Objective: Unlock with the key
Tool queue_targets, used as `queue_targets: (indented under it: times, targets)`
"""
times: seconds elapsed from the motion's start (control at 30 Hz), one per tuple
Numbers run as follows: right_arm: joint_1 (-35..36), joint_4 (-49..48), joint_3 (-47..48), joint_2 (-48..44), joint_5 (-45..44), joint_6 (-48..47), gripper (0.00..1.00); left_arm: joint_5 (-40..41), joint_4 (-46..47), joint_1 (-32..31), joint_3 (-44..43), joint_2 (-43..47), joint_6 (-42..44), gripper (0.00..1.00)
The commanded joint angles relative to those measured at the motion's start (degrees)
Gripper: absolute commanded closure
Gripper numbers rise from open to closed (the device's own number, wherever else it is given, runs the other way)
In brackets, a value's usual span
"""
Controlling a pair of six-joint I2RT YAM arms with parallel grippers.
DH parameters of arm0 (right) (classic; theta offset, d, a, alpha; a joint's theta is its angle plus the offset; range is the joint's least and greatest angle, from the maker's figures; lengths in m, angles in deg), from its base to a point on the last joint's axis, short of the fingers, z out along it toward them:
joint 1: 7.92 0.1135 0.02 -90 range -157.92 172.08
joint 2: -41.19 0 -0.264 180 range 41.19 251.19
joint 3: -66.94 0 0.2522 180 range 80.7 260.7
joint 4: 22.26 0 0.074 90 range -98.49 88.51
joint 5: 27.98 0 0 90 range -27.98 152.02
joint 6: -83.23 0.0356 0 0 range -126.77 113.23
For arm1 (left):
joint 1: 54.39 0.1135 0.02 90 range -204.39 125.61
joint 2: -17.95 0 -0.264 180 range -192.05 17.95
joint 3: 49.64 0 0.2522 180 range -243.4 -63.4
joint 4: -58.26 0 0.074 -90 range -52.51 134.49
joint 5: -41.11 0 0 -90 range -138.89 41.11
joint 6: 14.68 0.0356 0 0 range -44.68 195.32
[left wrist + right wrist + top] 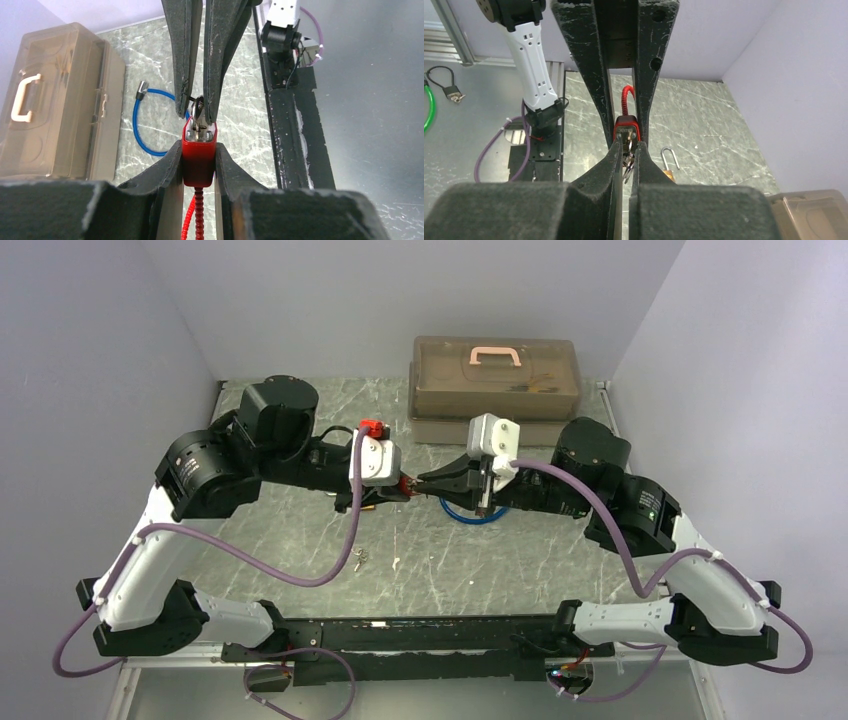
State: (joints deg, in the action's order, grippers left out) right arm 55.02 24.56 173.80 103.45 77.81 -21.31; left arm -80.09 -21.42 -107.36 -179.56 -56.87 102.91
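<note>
A red padlock [199, 160] with a red ribbed cable hangs above the table, keyhole face toward the right arm, and my left gripper [199, 150] is shut on its body. A small metal key [198, 114] sits in the keyhole. My right gripper [627, 148] is shut on the key's head [628, 156], its tips right against the lock face [626, 130]. In the top view the two grippers meet tip to tip at the lock [408, 483] over the middle of the table.
A brown toolbox [495, 380] with a pink handle stands at the back. A blue cable loop [470, 512] lies under the right gripper. Loose keys [360, 560] lie toward the front, and a brass padlock [669, 167] lies on the marble top.
</note>
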Motion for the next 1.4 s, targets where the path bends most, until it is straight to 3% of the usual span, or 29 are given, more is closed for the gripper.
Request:
queue_targets:
  times: [0.0, 0.13, 0.27, 0.33, 0.6, 0.77, 1.03, 1.27, 1.37]
  targets:
    - [0.18, 0.34, -0.07, -2.11, 2.36, -4.82, 1.0, -7.65, 0.14, 1.44, -3.39, 1.04, -1.53, 1.0]
    - [0.17, 3.88, 1.59, -0.97, 4.68, -6.8, 1.0, -13.07, -0.95, 2.5, -4.2, 0.5, -2.32, 1.0]
    - [0.18, 6.45, 4.58, 1.26, 4.92, -5.39, 0.78, -13.57, -1.06, 2.65, -4.04, 0.35, -2.39, 1.0]
    - [0.17, 5.97, 4.49, 1.33, 4.83, -4.77, 0.75, -13.57, -0.96, 2.65, -4.05, 0.39, -2.41, 1.0]
    - [0.17, 3.75, 4.38, 0.92, 3.64, -3.4, 0.92, -12.48, -0.8, 2.78, -2.79, 1.08, -2.2, 1.0]
    - [0.17, 1.08, 3.74, 0.23, 5.35, -1.75, 0.8, -11.17, -0.32, 2.78, -2.1, 1.17, -2.35, 1.0]
    - [0.08, -2.0, 1.42, -0.68, 5.93, 0.49, 0.9, -9.35, 0.31, 2.74, -1.63, 1.22, -2.45, 1.0]
    - [0.17, -7.59, -3.29, -2.36, 6.72, 3.3, 0.88, -6.01, 1.71, 2.76, -1.38, 1.3, -3.14, 1.0]
    - [0.16, -10.85, -5.58, -3.35, 6.05, 4.19, 0.82, -5.45, 1.86, 2.77, -1.2, 1.24, -3.26, 1.0]
